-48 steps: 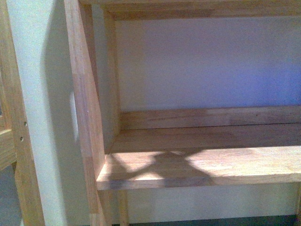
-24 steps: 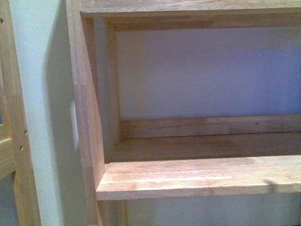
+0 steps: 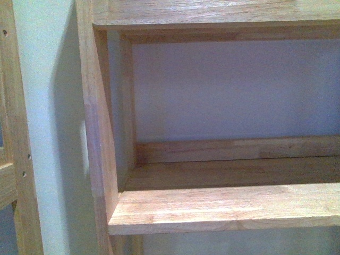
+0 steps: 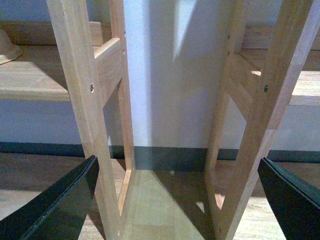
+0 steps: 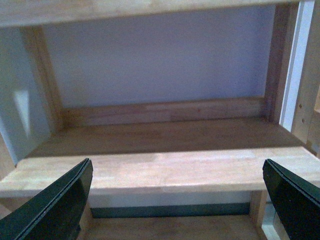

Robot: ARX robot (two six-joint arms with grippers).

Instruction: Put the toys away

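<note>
You face two wooden shelf units [image 3: 223, 204] against a pale wall [image 3: 234, 90]; two upright posts [image 4: 85, 100] stand before your left gripper [image 4: 175, 200]. Both the left gripper and right gripper [image 5: 175, 200] are spread wide, holding nothing, and no toy shows in any view.

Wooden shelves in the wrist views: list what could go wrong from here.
1. No toy shows in any view, and both end effectors, left and right, are open with nothing between the fingers, so nothing may get put away.
2. The left end effector faces two wooden uprights at close range; moving forward could strike them.
3. The right one faces the shelf board edge; a low approach might hit it.
</note>
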